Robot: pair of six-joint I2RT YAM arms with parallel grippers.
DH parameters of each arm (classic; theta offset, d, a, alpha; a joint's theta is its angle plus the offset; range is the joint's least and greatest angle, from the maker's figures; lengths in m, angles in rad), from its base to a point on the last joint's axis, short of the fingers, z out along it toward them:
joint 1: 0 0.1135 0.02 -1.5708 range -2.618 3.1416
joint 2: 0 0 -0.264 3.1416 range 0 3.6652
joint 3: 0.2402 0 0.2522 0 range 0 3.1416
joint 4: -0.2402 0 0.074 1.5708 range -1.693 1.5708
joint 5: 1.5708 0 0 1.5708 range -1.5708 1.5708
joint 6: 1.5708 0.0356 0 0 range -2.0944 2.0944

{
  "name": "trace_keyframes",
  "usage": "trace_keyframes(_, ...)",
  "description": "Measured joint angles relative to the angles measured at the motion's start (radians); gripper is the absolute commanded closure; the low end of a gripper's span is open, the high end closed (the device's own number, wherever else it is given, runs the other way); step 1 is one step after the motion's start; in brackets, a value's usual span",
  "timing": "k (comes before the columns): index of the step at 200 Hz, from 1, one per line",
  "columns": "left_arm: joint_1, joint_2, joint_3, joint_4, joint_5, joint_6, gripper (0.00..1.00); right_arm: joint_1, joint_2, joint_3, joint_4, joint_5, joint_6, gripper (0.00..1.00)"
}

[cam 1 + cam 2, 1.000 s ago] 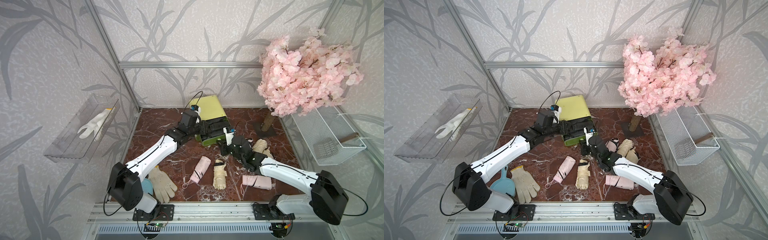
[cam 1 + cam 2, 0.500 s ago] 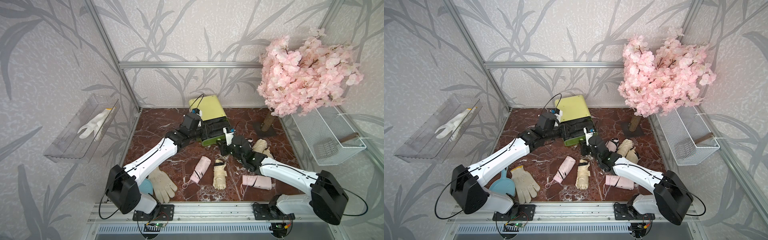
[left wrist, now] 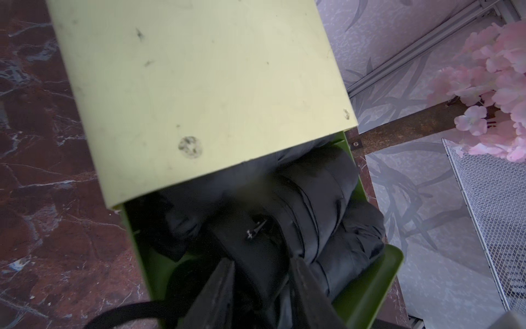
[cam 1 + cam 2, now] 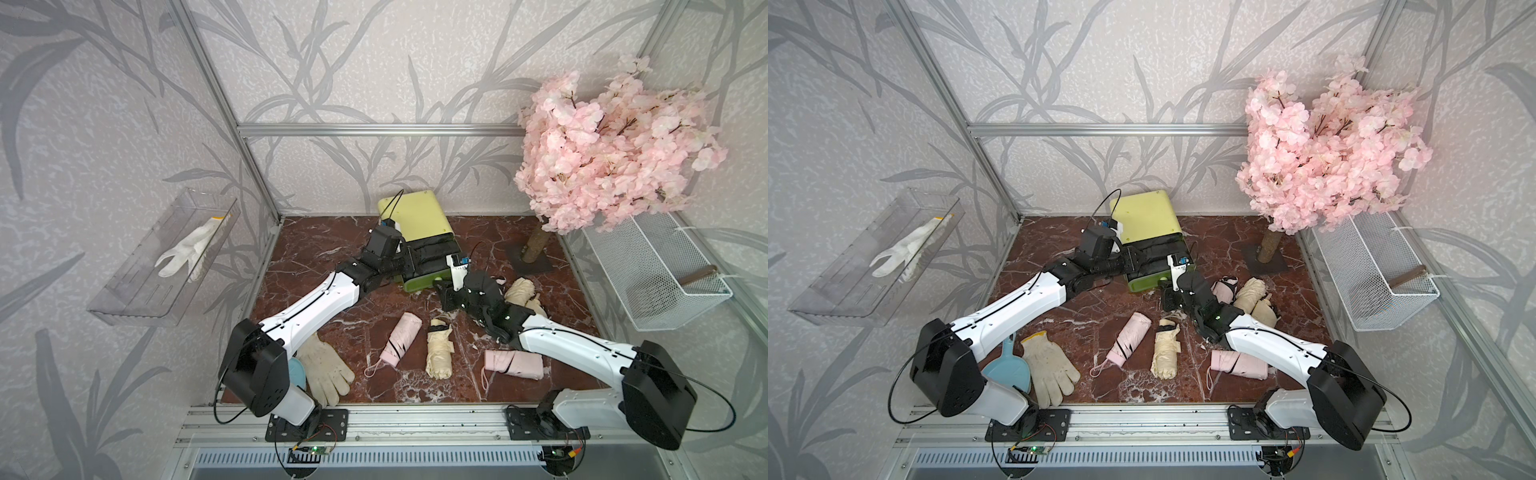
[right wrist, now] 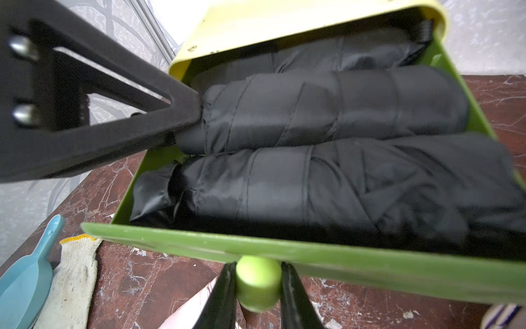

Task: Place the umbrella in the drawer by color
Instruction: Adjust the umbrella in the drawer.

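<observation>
Right gripper [image 5: 257, 266] pinches the knob [image 5: 257, 284], left gripper [image 3: 262, 262] clamps the black umbrella [image 3: 250, 245] — lay it flat, drawer [image 5: 355, 257] steady.

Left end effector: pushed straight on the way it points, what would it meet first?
The middle black umbrella in the open drawer; the left end effector sits at its near end, apparently touching it.

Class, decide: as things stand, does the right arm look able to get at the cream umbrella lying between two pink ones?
Probably not yet: the right gripper is shut on the drawer knob. The cream umbrella lies uncovered nearby; after letting go, the way looks free.
</observation>
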Motion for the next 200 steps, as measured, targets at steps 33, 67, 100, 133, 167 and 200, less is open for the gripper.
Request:
trace_keyframes(33, 0.033, 0.068, 0.032, 0.038, -0.002, -0.016, 0.65, 0.0, 0.0, 0.0, -0.014, -0.013, 0.004, 0.93)
trace_keyframes(67, 0.039, 0.093, 0.073, 0.02, -0.009, -0.014, 0.65, -0.004, 0.0, 0.0, -0.011, -0.013, 0.008, 0.92)
trace_keyframes(100, 0.037, 0.087, 0.097, -0.029, -0.014, 0.01, 0.63, -0.004, 0.0, 0.0, -0.004, -0.019, 0.009, 0.92)
trace_keyframes(133, 0.029, 0.005, 0.1, -0.066, -0.014, 0.037, 0.59, -0.003, 0.0, 0.001, -0.003, -0.023, 0.01, 0.93)
trace_keyframes(167, 0.037, -0.156, 0.054, -0.072, -0.038, 0.068, 0.58, -0.003, 0.003, 0.002, -0.002, -0.027, 0.013, 0.93)
trace_keyframes(200, 0.088, -0.201, -0.01, -0.082, -0.052, 0.086, 0.57, -0.003, 0.021, 0.03, -0.014, -0.033, 0.013, 0.92)
